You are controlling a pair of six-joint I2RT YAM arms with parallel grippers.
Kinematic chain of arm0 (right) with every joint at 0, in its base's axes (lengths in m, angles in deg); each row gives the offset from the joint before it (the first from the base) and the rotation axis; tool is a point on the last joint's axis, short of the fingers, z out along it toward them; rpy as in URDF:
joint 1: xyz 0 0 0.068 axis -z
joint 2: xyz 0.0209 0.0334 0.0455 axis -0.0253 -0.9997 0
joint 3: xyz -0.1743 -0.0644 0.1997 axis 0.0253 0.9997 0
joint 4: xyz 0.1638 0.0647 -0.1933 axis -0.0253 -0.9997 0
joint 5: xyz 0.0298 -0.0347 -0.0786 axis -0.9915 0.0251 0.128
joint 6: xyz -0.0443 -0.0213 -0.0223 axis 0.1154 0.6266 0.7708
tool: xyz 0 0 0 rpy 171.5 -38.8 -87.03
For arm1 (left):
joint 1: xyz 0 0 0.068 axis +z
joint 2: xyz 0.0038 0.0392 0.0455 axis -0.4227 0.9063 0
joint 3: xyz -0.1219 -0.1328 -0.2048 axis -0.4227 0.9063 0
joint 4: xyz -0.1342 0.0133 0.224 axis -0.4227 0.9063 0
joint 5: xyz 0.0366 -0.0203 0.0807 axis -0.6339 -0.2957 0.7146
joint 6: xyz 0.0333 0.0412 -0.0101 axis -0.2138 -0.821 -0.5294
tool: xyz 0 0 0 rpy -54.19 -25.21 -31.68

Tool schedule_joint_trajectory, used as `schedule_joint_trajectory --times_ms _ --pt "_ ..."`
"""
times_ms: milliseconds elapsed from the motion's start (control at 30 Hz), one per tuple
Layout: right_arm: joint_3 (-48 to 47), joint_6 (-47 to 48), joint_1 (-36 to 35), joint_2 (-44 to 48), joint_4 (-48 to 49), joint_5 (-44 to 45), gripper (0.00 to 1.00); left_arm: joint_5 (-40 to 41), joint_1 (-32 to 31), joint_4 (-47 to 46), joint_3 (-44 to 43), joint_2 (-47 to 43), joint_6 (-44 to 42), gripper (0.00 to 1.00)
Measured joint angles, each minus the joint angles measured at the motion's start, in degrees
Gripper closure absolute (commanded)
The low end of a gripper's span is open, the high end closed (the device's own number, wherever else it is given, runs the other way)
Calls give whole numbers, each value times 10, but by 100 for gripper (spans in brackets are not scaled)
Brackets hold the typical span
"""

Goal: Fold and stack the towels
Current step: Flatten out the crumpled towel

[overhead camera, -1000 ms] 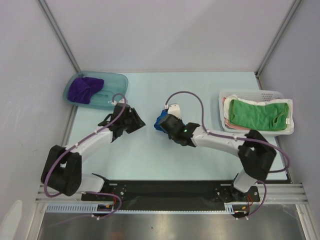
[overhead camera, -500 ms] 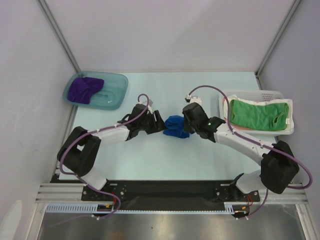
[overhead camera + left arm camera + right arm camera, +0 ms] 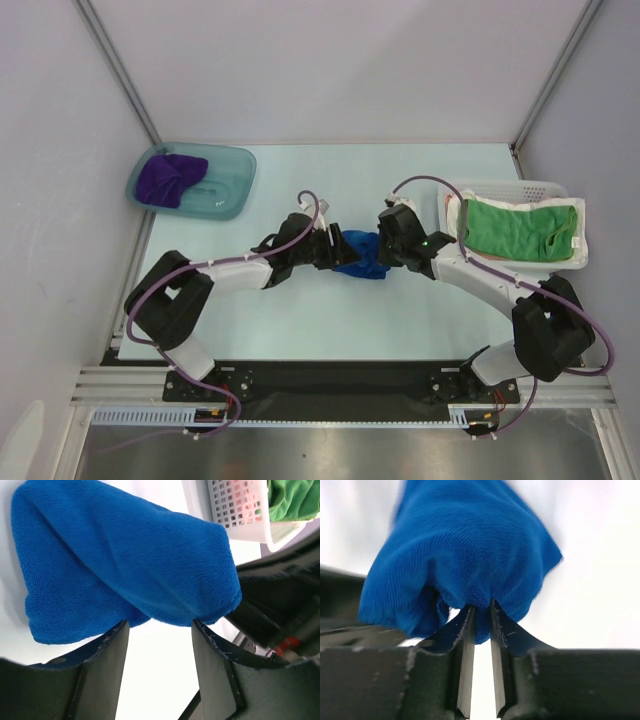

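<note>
- Shows a blue towel bunched at mid-table, between the two arms.
- Finds the left gripper spread wide, jaws at the cloth's edge.
- Finds the right gripper nearly pressed together, pinching a fold of the blue towel.
- Places the green towel in the white basket and the purple towel in the teal tub.
</note>
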Motion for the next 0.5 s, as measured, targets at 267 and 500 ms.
schedule_joint_trajectory --times_ms 267,500 --pt "35 -5 26 3 -1 2 59 17 0 61 -132 63 -8 42" --pt "52 0 43 14 4 4 84 72 0 141 -155 71 -12 30"
